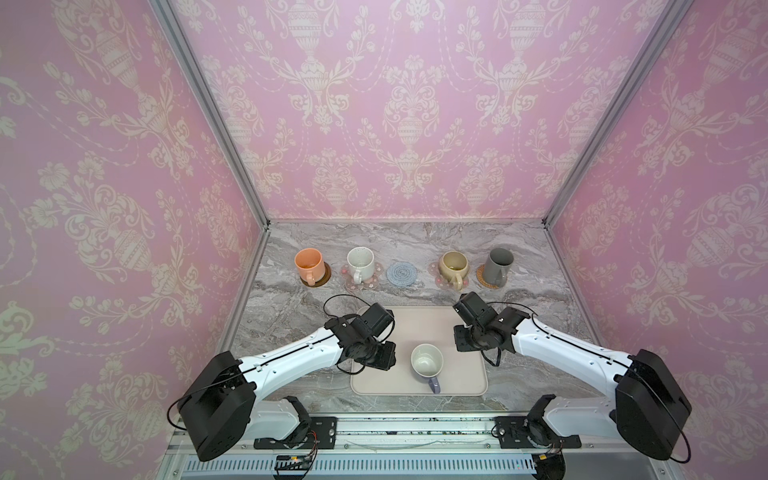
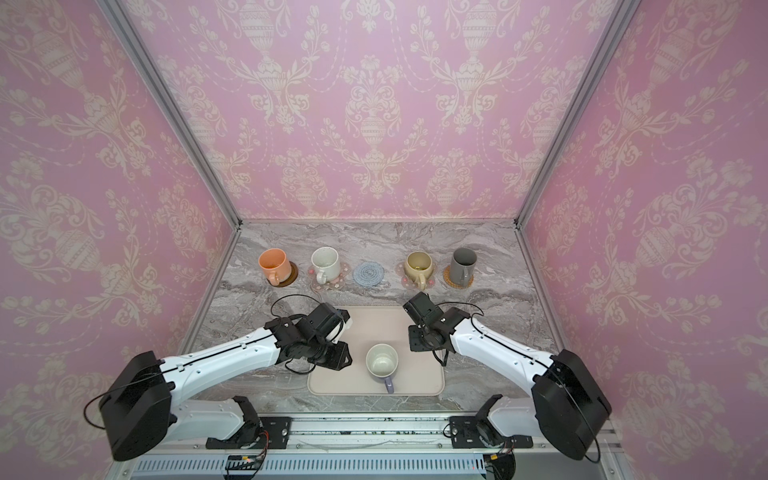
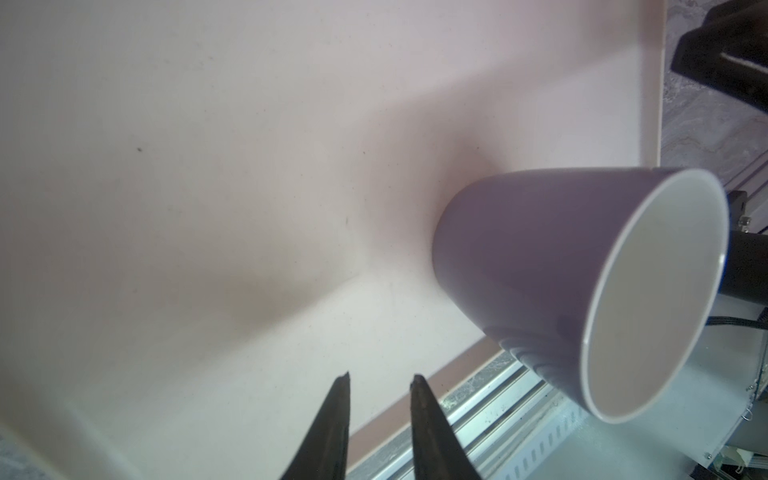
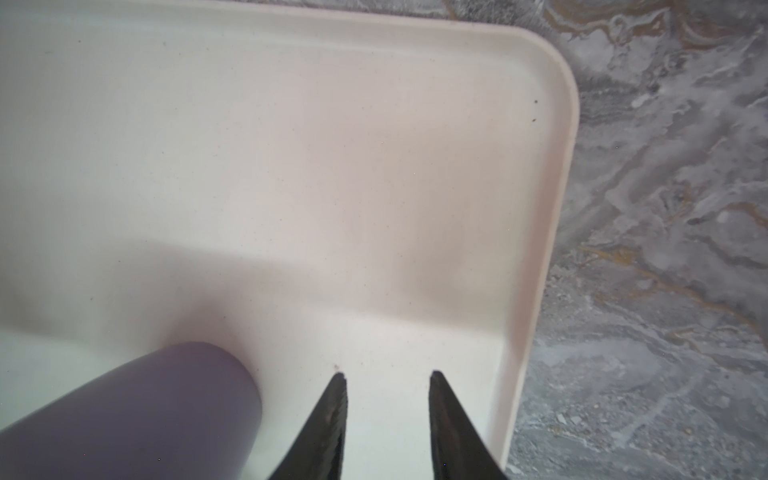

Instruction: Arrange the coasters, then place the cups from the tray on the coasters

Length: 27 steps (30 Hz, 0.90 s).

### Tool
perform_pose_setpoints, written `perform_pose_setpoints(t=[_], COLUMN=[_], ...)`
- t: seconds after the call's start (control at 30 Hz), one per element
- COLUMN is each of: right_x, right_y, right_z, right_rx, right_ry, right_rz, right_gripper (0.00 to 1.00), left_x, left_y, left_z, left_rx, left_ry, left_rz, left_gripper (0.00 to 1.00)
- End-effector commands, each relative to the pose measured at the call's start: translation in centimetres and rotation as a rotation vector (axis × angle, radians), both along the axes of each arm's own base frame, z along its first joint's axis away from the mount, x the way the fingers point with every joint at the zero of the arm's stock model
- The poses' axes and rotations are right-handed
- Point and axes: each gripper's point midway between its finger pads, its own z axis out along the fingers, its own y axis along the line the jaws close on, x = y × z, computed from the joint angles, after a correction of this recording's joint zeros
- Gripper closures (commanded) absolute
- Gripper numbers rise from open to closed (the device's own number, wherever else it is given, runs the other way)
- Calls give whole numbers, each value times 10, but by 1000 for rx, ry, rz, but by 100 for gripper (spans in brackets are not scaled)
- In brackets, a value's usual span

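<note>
A lavender cup [image 1: 427, 361] [image 2: 381, 362] with a white inside stands upright on the cream tray [image 1: 419, 322], handle toward the front. My left gripper [image 3: 380, 376] hovers over the tray's left side, jaws slightly apart and empty, with the lavender cup [image 3: 519, 266] off to one side. My right gripper [image 4: 386, 372] hangs over the tray [image 4: 332, 145] near its right rim, open and empty, beside the cup [image 4: 124, 411]. At the back, the orange cup [image 1: 308, 262], white cup [image 1: 360, 262], beige cup [image 1: 454, 266] and grey cup [image 1: 498, 266] each stand on a coaster. The blue coaster [image 1: 402, 273] is bare.
Pink patterned walls close in the marble table [image 1: 291, 316] on three sides. Both arms' bases sit on a metal rail [image 1: 415, 428] along the front edge. The row of cups stands just behind the tray.
</note>
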Motion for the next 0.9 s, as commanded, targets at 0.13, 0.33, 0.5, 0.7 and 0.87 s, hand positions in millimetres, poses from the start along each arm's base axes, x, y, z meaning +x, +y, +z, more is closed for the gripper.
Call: perform_pose_setpoints(t=[0.13, 0.33, 0.5, 0.7, 0.87], right_x=[-10, -16, -21, -25, -27], right_y=[8, 13, 17, 27, 33], right_z=[-1, -4, -11, -13, -14], right_rx=[36, 57, 80, 119, 128], right_ry=[26, 45, 60, 70, 72], right_rz=[23, 43, 44, 43, 53], right_gripper=[65, 65, 65, 65, 65], left_x=[-26, -41, -42, -36, -31], left_y=[-18, -21, -38, -49, -55], left_z=[-6, -16, -14, -16, -17], left_rx=[-61, -82, -190, -213, -230], left_ry=[111, 160, 185, 187, 186], left_rz=[-68, -95, -87, -77, -61], left_gripper=[72, 74, 74, 74, 74])
